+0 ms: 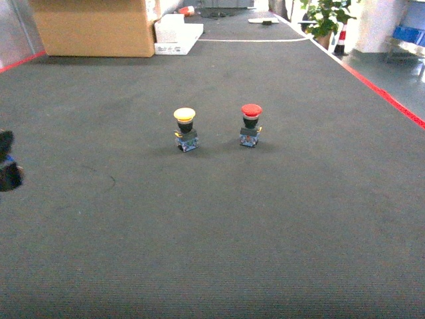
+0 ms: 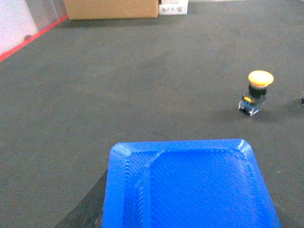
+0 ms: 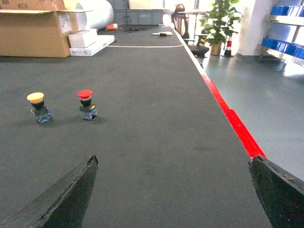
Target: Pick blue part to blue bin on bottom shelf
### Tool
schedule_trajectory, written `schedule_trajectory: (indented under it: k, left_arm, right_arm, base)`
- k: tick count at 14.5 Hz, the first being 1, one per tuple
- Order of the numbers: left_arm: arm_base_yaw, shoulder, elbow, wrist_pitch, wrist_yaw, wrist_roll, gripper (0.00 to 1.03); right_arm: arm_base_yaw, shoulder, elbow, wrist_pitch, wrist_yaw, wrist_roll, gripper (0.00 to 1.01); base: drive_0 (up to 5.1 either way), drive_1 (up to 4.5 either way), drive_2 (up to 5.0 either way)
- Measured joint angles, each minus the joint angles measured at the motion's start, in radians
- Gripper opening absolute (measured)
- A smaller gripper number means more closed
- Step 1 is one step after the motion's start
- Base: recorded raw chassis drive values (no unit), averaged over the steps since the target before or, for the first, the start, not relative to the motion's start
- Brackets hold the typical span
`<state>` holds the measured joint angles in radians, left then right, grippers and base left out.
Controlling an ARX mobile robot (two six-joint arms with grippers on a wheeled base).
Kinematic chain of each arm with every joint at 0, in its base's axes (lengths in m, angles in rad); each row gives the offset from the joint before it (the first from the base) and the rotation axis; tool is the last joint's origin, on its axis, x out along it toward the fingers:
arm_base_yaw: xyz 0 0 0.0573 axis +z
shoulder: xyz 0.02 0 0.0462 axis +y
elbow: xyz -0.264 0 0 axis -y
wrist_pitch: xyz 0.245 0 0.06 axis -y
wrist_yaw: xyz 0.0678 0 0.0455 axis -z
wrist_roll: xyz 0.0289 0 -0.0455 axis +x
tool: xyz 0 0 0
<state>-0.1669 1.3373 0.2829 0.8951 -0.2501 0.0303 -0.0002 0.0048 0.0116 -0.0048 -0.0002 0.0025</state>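
Blue part [image 2: 190, 187] sits clenched in my left gripper [image 2: 190, 209], near left of the yellow-capped button [image 2: 256, 90]. Right gripper [image 3: 173, 190] is released, empty. I would carry it level; blue bins visible at far right.

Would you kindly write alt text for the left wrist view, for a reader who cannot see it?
A bright blue part fills the lower frame, close to the camera, above dark grey carpet. A yellow-capped push-button stands upright at right, and a cardboard box sits at the far edge.
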Motion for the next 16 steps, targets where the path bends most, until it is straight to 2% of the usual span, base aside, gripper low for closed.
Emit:
schedule_trajectory:
  k: [2, 4, 5, 6, 7, 8, 9, 16]
  left_arm:
    - [-0.014, -0.086, -0.010, -0.056, -0.020, -0.005, 0.44]
    - [-0.055, -0.288, -0.018, -0.194, -0.079, -0.023, 0.44]
    - [-0.099, -0.459, -0.026, -0.310, -0.144, -0.028, 0.44]
    - [-0.168, -0.673, -0.032, -0.478, -0.230, -0.034, 0.44]
    - [-0.228, -0.813, -0.032, -0.596, -0.299, -0.041, 0.44]
    - [-0.286, -0.914, -0.032, -0.674, -0.355, -0.034, 0.44]
    - [-0.336, -0.990, -0.032, -0.700, -0.380, -0.026, 0.44]
    - [-0.333, -0.997, -0.031, -0.705, -0.394, -0.022, 0.44]
  right_arm:
    - [0.000, 0.000, 0.000, 0.000, 0.000, 0.000, 0.98]
    - [0.000, 0.000, 0.000, 0.000, 0.000, 0.000, 0.98]
    - [0.000, 0.000, 0.000, 0.000, 0.000, 0.000, 0.98]
    - [0.000, 0.000, 0.000, 0.000, 0.000, 0.000, 0.98]
    - [0.000, 0.000, 0.000, 0.000, 0.000, 0.000, 0.98]
    - [0.000, 0.000, 0.000, 0.000, 0.000, 0.000, 0.98]
    - [0.000, 0.000, 0.000, 0.000, 0.000, 0.000, 0.98]
    - [0.000, 0.000, 0.000, 0.000, 0.000, 0.000, 0.98]
  base:
    - [0.0, 0.00, 0.0]
    - [0.0, 0.00, 0.0]
    - [0.0, 0.00, 0.0]
    - [0.0, 0.00, 0.0]
    - [0.0, 0.00, 0.0]
    - [0.0, 0.00, 0.0]
    - [0.0, 0.00, 0.0]
    - [0.0, 0.00, 0.0]
